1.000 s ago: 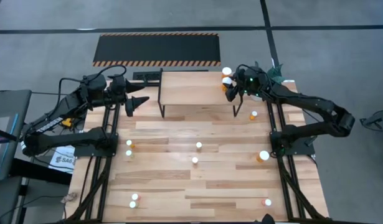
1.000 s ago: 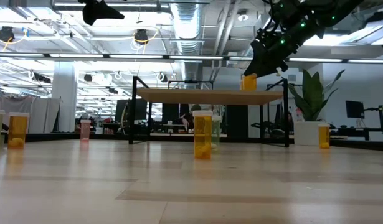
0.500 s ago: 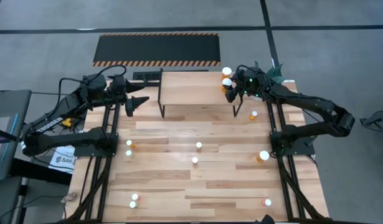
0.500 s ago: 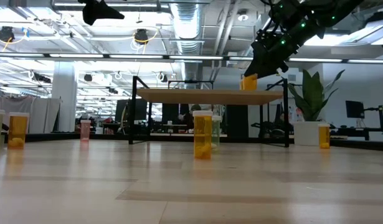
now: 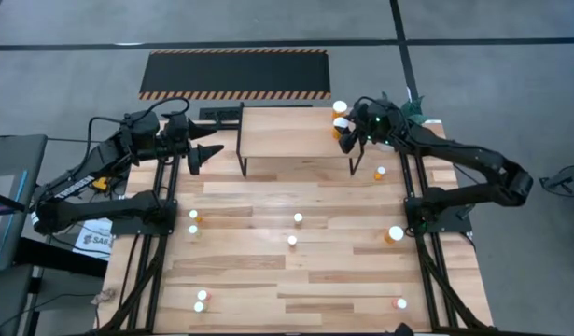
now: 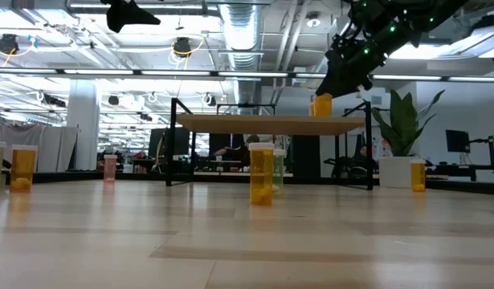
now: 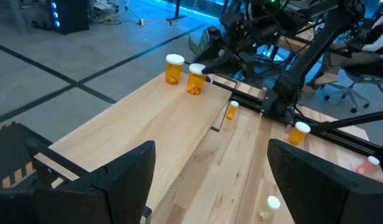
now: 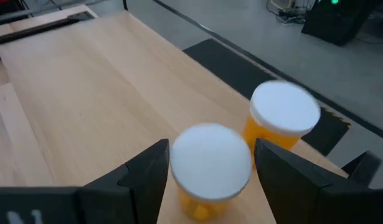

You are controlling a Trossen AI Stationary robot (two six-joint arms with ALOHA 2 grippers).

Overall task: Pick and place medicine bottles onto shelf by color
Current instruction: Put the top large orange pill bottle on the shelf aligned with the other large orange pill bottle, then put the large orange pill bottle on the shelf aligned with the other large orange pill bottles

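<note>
Two orange bottles on shelf: both stand upright at the right end of the shelf (image 5: 291, 133), white caps up; the nearer orange bottle (image 8: 210, 171) sits just beside the farther orange bottle (image 8: 281, 121), apart from it.
Right gripper: the right gripper (image 5: 345, 137) hangs over the shelf's right end, above the nearer orange bottle; fingers (image 8: 144, 171) stand apart on either side of the cap, and contact with the bottle cannot be confirmed.
Left gripper: the left gripper (image 5: 212, 152) waits off the shelf's left end, raised above the table; fingers (image 7: 126, 171) are spread wide, holding nothing.
Shelf: light-wood board on thin black legs; its surface left of the two bottles is bare wood.
Bottles on tabletop: a small orange bottle (image 5: 380, 173) stands just off the shelf's right legs; a larger orange bottle (image 5: 395, 234) stands well in front of the shelf to the right; a pair of bottles (image 5: 295, 230) stands in front of the shelf's middle; further bottles (image 5: 194, 221) stand in front of its left end, and more lie well apart near the table's front edge.
Colours of the small distant bottles: cannot be told from above.
Potted plant: a green plant in a white pot (image 6: 397, 152) stands beside the shelf's right end.
</note>
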